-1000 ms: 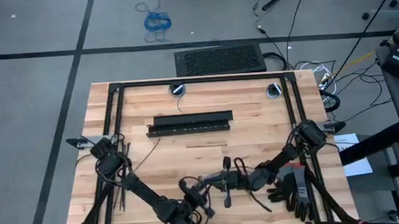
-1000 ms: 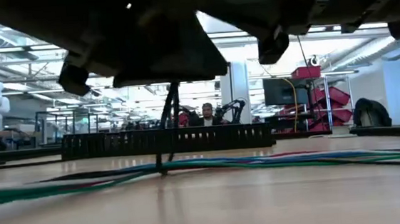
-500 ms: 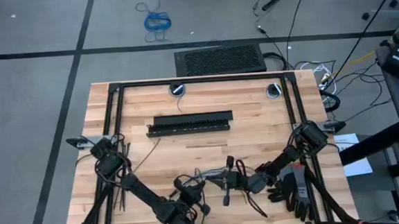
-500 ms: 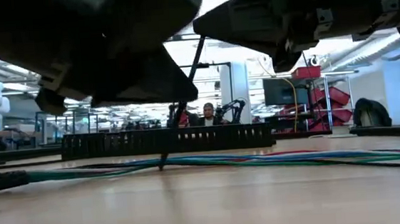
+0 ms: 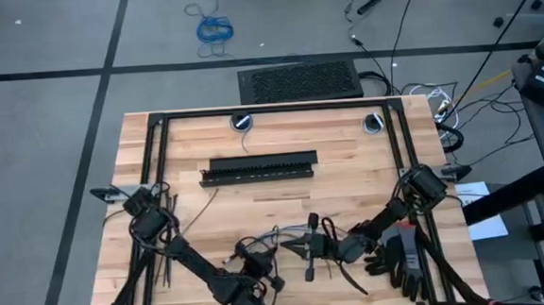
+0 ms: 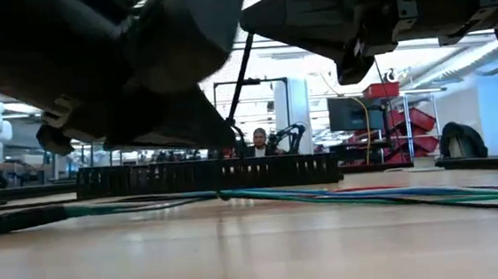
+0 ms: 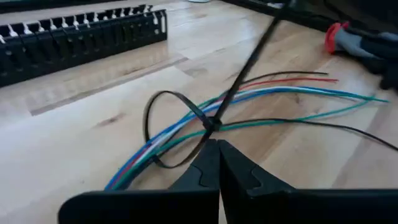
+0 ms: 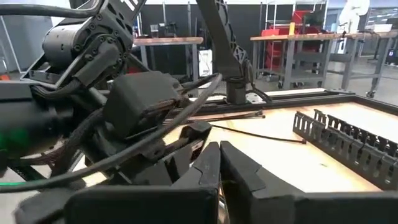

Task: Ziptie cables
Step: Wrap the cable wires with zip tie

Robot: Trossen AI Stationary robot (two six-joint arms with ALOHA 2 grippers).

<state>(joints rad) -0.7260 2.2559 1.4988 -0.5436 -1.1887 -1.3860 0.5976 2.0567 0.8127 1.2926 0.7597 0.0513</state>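
The cables (image 7: 280,93), thin blue, green, red and pale wires, lie on the wooden table near its front edge (image 5: 282,235), with the dark joined end (image 6: 6,221) toward the left. A black ziptie (image 7: 163,106) forms a wide loop around them. Its head (image 7: 213,122) sits over the bundle, and its tail (image 7: 252,53) runs up in a straight slant. My left gripper (image 7: 217,144) is shut right at the head (image 5: 252,258). My right gripper (image 5: 308,247) is shut above the bundle, at the tail's upper end (image 6: 248,33). My left gripper is right beside the head (image 7: 208,135) with nothing between its two fingertips, coming in low and slanting from the table's near side. The loop stands wide around the wires, which rest on the table. My right gripper meets the tail's upper end (image 6: 247,42) from above. The tail runs straight and slanted down to the head. The exact contact is hidden behind its own fingers (image 8: 208,162).
A long black slotted bar (image 5: 259,167) lies across the middle of the table, beyond the cables. Spare zipties (image 8: 255,134) lie on the wood toward the left arm's base. Dark gloves (image 5: 401,258) sit at the near right. A black frame rims the table (image 5: 269,109).
My left gripper has stayed about where it was at the ziptie head, and the cable bundle lies about where it did before. The ziptie tail, upright a second ago, now slants up to my right gripper.
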